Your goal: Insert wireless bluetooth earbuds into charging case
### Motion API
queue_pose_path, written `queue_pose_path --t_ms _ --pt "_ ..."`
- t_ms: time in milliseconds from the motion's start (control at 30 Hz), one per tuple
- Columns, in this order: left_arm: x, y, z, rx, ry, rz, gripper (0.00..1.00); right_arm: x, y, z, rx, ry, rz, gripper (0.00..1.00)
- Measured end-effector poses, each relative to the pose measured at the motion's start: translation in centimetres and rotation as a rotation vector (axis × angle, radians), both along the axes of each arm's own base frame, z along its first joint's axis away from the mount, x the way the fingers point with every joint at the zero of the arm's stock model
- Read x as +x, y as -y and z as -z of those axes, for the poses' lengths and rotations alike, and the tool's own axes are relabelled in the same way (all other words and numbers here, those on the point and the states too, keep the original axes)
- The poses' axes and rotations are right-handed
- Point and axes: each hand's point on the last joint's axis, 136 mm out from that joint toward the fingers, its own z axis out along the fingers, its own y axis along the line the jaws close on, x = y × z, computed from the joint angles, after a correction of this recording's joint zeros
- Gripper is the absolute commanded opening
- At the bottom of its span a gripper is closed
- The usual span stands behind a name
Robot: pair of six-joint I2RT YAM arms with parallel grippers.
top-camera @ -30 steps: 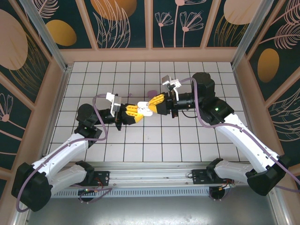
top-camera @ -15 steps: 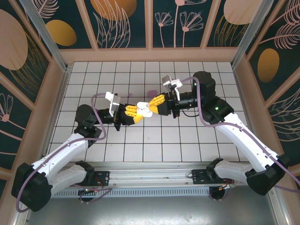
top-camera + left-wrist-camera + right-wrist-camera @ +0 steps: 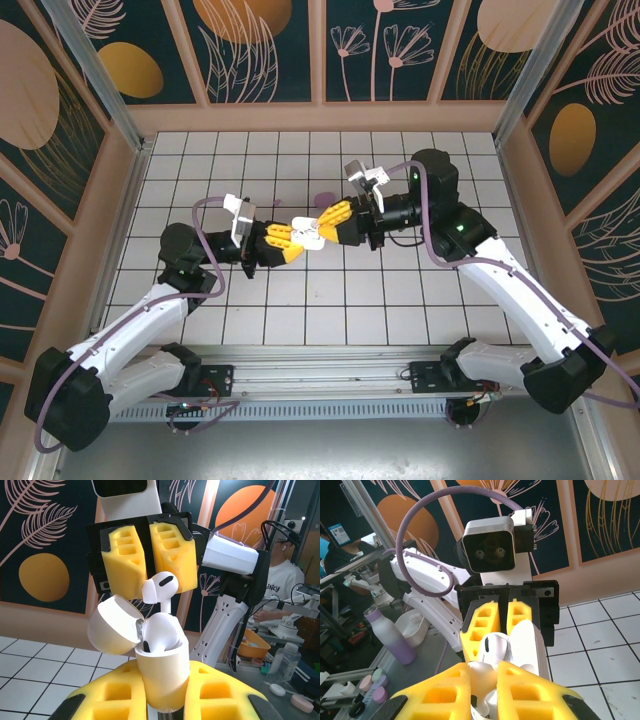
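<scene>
My left gripper is shut on the white charging case, held upright above the tiles. The case's lid hangs open to the left. One white earbud sits inside the case. A second white earbud stands just above the case opening with its stem pointing down. My right gripper is shut on this second earbud. In the top view the two grippers meet tip to tip over the middle of the floor, with the white case between them.
A small pale pink bit lies on the white tiled floor just beyond the grippers. Tan walls close in the floor on three sides. Both arms reach inward from the near rail.
Both grippers have barely moved, still tip to tip. The holds on the case and on the earbud are unchanged.
</scene>
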Motion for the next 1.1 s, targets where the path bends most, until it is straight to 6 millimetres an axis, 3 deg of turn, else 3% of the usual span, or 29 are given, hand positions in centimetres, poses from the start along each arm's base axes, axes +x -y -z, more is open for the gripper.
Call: queue_pose_path --t_ms 533,1100 --pt "0.3 -0.1 -0.1 -0.006 -0.004 -0.015 0.00 0.2 -0.2 0.1 -0.005 0.024 -0.018 0.29" --pt "1.5 -0.2 0.4 0.007 -0.046 -0.064 0.00 2.1 -0.8 1.0 -0.056 -0.002 0.001 0.22"
